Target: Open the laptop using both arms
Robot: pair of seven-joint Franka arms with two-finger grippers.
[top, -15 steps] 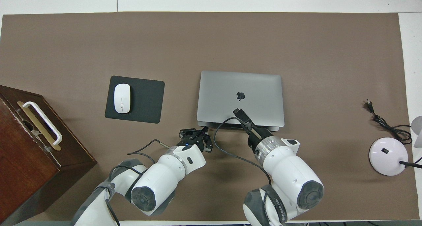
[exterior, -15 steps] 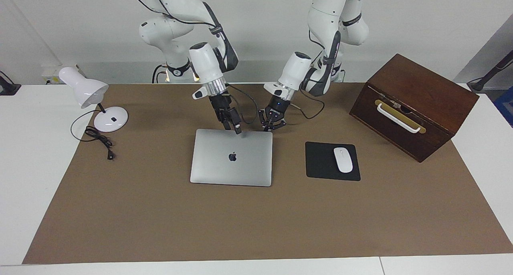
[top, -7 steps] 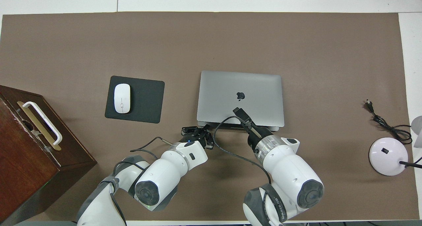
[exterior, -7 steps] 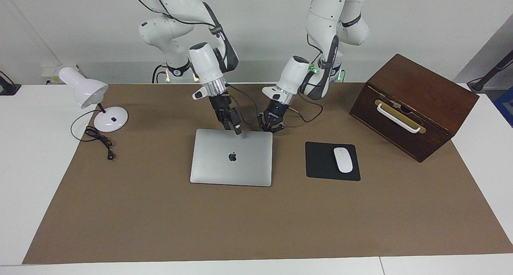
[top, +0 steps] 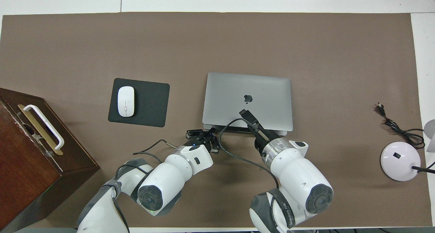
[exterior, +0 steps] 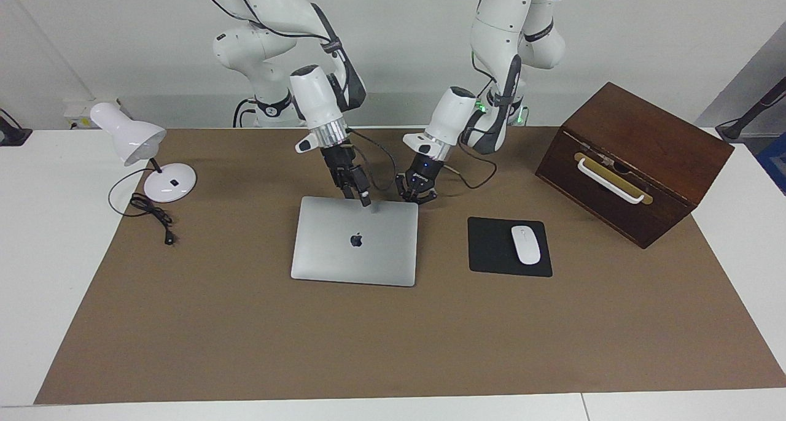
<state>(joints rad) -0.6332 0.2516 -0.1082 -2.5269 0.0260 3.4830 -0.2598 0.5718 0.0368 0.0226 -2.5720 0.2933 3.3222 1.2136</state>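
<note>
The silver-grey laptop (exterior: 355, 249) (top: 265, 90) lies on the brown mat with its lid down and the apple logo up. A thin strip of its base shows under the lid's edge nearest the robots. My right gripper (exterior: 365, 199) (top: 245, 113) is open, its tip held above the lid just inside that edge. My left gripper (exterior: 417, 195) (top: 204, 138) is shut and low over the mat. It sits at the laptop's nearer corner toward the left arm's end, touching it or nearly so.
A black mouse pad (exterior: 491, 255) with a white mouse (exterior: 525, 244) lies beside the laptop toward the left arm's end, and a dark wooden box (exterior: 638, 157) stands past it. A white desk lamp (exterior: 166, 181) and its cord (exterior: 153, 215) sit toward the right arm's end.
My left gripper has stayed low over the mat at the laptop's corner. The right gripper has stayed above the lid, and the laptop has barely shifted.
</note>
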